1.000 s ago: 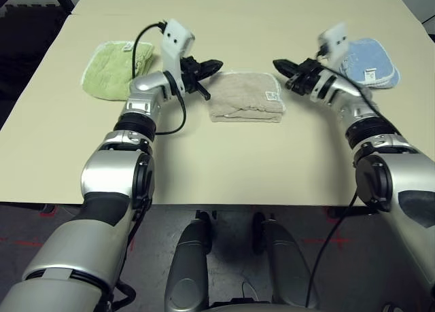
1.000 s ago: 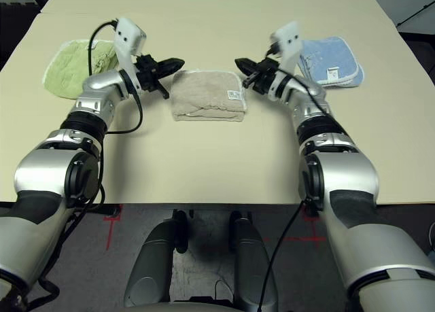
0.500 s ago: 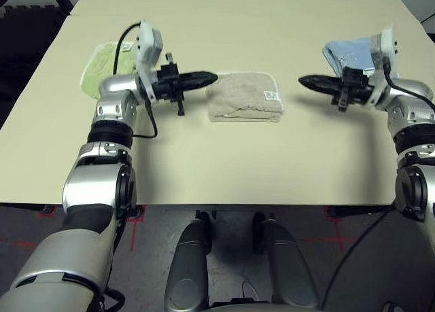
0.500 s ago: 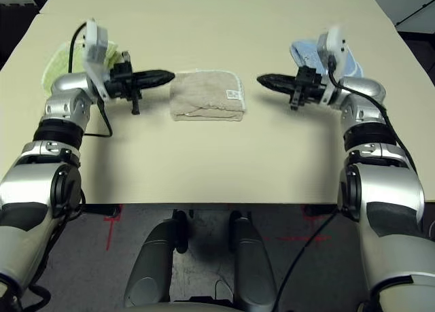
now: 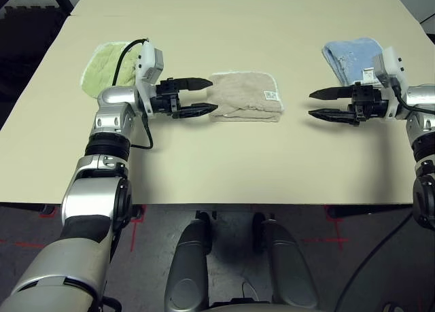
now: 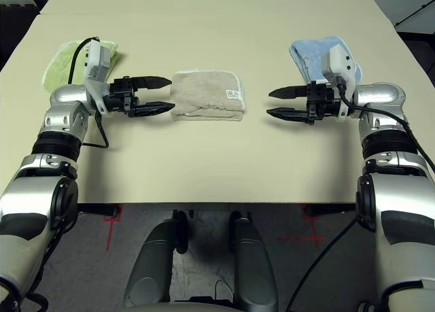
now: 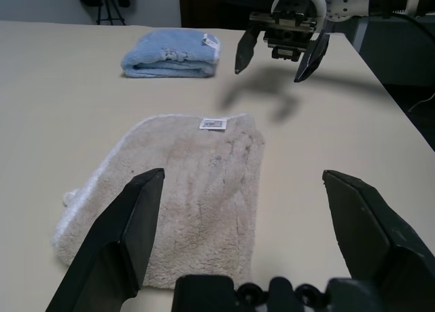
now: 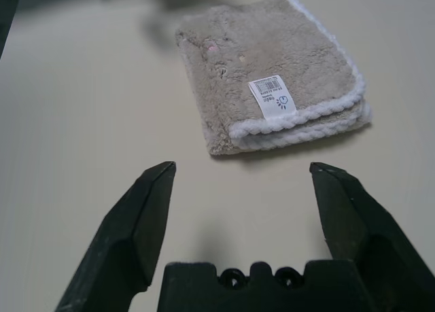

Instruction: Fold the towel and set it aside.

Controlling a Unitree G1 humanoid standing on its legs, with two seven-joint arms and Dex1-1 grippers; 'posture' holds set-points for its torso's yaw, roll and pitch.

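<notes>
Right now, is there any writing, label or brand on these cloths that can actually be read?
Beige towel: white tag bearing a barcode, tiny print and a small dark symbol; too small to read.
Light blue cloth: white tag, print unreadable.
Nothing else legible.

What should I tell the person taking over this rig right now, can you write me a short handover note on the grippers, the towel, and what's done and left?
Left gripper: open, empty, level, at the towel's left edge.
Right gripper: open, empty, off to the towel's right, clear of it.
Towel: beige, lying folded flat on the table at centre, white tag up, held by neither gripper.
Green cloth lies folded at far left, blue cloth at far right.
Done: the fold looks finished.
Left: whether the centre spot counts as set aside is unclear; if not, move the towel to the side.
</notes>
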